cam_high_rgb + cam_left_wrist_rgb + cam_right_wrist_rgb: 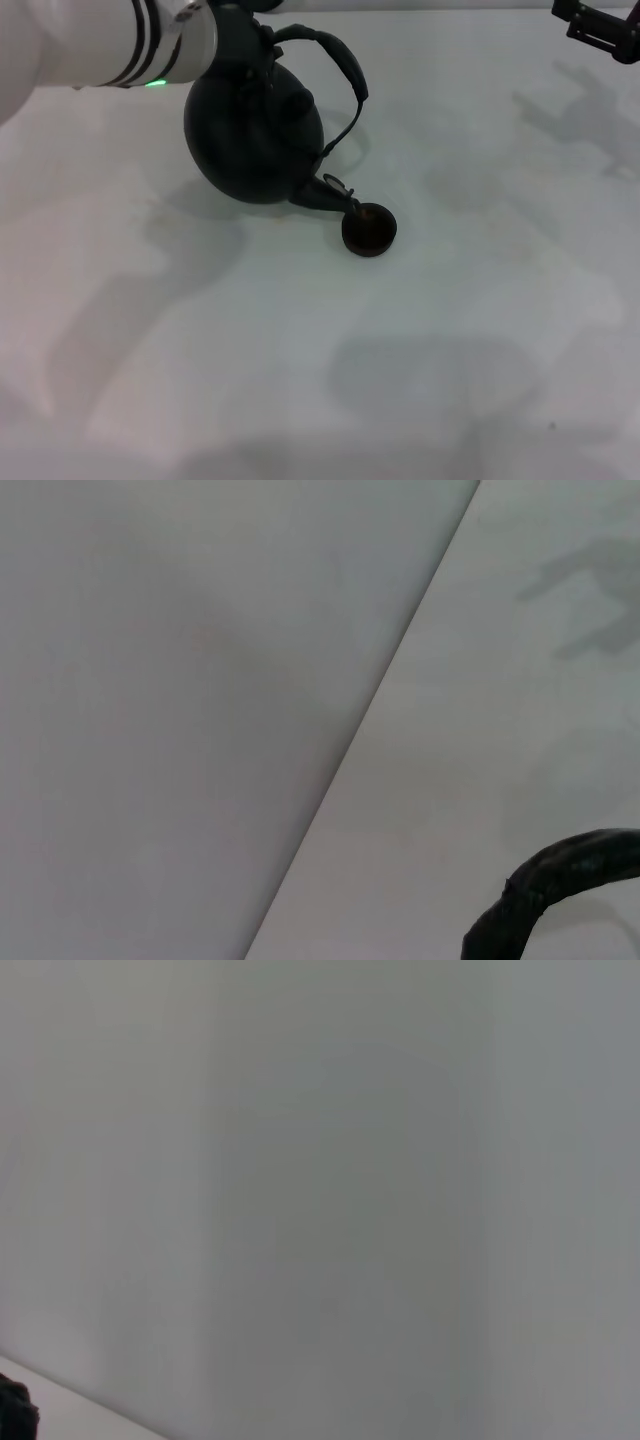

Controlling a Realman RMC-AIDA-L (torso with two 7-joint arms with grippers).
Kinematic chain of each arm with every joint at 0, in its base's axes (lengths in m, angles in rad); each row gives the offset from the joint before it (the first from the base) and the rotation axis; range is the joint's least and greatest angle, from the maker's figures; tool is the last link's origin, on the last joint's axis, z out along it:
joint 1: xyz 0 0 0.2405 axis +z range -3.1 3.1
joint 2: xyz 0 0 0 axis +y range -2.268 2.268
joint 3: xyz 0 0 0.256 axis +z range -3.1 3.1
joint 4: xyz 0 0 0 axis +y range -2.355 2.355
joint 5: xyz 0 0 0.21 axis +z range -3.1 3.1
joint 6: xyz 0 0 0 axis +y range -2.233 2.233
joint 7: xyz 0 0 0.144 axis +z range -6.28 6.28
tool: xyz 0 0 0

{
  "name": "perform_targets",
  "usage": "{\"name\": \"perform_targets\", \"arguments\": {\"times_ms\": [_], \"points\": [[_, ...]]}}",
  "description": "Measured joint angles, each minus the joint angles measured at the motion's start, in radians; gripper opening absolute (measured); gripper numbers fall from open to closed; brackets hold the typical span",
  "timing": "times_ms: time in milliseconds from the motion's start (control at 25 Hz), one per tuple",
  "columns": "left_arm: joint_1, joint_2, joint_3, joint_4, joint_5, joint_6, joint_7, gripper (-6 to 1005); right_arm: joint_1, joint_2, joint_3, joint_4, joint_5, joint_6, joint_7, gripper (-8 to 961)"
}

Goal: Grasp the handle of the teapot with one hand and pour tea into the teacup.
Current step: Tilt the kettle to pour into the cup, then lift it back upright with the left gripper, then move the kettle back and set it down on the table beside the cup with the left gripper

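Tilting strongly toward the cup, the teapot (255,135) hangs from the left gripper (238,30), which comes in from the upper left of the head view on its white arm with black bands. The gripper meets the handle (335,60) near the end above the pot's body. The contact itself is hidden behind the wrist, so I cannot tell how wide the jaws are, only that the pot is carried by them. The rest of the handle makes a free arch on the side away from the arm; the left wrist view also shows a piece of this dark loop.

The pot is leaned so that its short spout (330,192) points down, its dark tip just at the rim of the teacup (369,229). This lets the tea fall directly into such a small opening. The cup stands upright on the pale counter (450,350), just beside the pot's belly. I judge the pouring step is in progress, but no stream is visible.

The right gripper (600,30) waits far away at the upper right corner, well apart from both things.
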Motion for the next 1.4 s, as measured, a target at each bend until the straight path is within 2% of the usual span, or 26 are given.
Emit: {"name": "perform_targets", "arguments": {"times_ms": [360, 600, 680, 720, 840, 1120, 1240, 1400], "points": [[0.012, -0.001, -0.010, 0.013, -0.021, -0.026, -0.011, 126, 0.004, -0.001, 0.000, 0.019, 0.000, -0.001, -0.013, 875], [0.074, 0.001, -0.064, 0.072, -0.113, -0.071, 0.026, 125, -0.001, -0.002, 0.003, 0.019, 0.000, -0.001, -0.011, 875], [0.111, 0.001, -0.109, 0.093, -0.212, -0.075, 0.093, 125, -0.002, -0.003, 0.006, 0.019, 0.000, -0.002, -0.010, 875], [0.111, 0.001, -0.109, 0.093, -0.212, -0.075, 0.093, 125, -0.002, -0.003, 0.010, 0.020, -0.001, -0.002, -0.009, 875], [0.166, 0.002, -0.157, 0.113, -0.313, -0.084, 0.175, 127, -0.002, -0.003, 0.015, 0.020, -0.003, -0.002, -0.006, 875], [0.331, 0.002, -0.288, 0.127, -0.639, -0.100, 0.473, 126, -0.005, -0.003, 0.015, 0.020, -0.005, -0.001, -0.002, 876], [0.404, 0.001, -0.360, 0.095, -0.818, -0.106, 0.630, 125, -0.008, -0.004, 0.015, 0.020, -0.008, 0.001, -0.001, 876], [0.460, 0.003, -0.442, -0.025, -1.086, -0.096, 0.844, 124, -0.020, -0.005, 0.015, 0.021, -0.010, 0.005, 0.002, 876]]}}
